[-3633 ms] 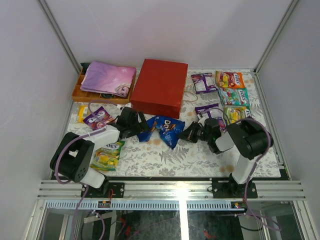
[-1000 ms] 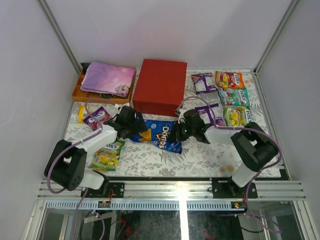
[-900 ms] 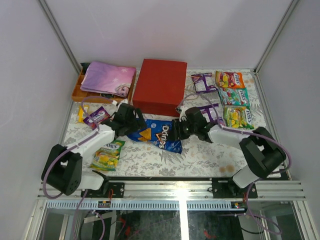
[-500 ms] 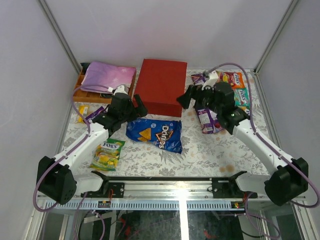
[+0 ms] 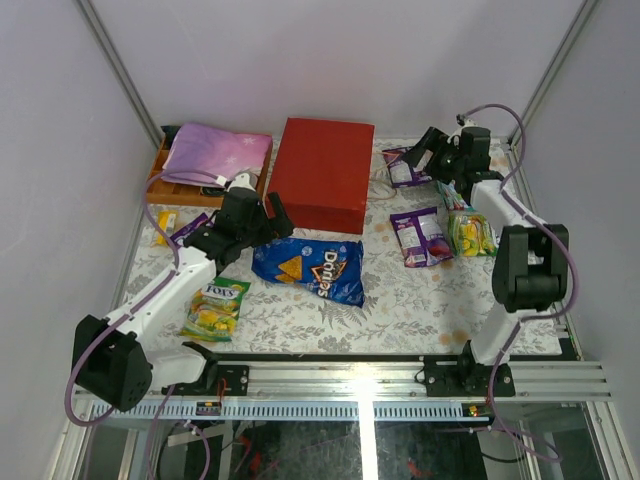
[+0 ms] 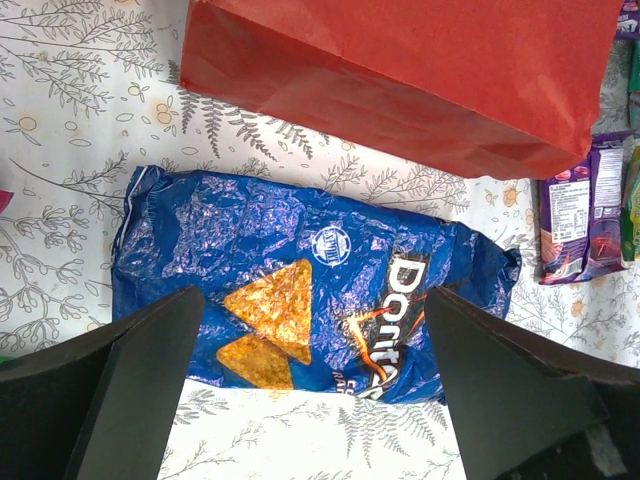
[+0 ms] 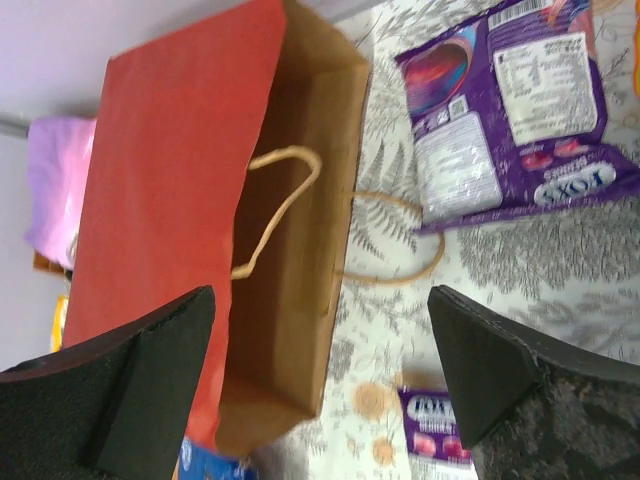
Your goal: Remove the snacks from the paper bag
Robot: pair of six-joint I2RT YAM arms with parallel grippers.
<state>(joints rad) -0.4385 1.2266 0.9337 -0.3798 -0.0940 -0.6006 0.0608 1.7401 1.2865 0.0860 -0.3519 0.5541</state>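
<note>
Patterned table point(image 5: 400, 300) under both hands.

Paper bag point(image 5: 320, 187): lies on its side, red face up. It sits just beyond my left gripper point(image 5: 268, 214), clear of the fingertips. My right gripper point(image 5: 432, 150) looks straight into its open mouth; from the right wrist, the brown inside point(image 7: 290, 300) sits between my two fingers and slightly toward the left one. The beige handles point(image 7: 290, 200) trail out of the mouth onto the table.

Doritos bag point(image 6: 300, 290): out of the paper bag, flat on the table, directly below my left gripper. It spans the whole gap between the fingers, and its far edge lies close to the paper bag's near side.

Left gripper: spread wide, nothing held, raised off the table.
Right gripper: also spread wide, nothing held, raised off the table.

Pink-purple cloth point(image 5: 215, 155): past my left gripper and off to its left, piled on an orange tray point(image 5: 158, 187).

Purple packet point(image 7: 510, 110): ahead of my right finger, beside the bag's mouth, lying on the table.
Second purple packet point(image 5: 424, 236): on the table behind my right gripper, toward the arm's base.

Fox's pack point(image 5: 215, 305), green and yellow: well behind my left gripper, beside the arm's forearm.
</note>
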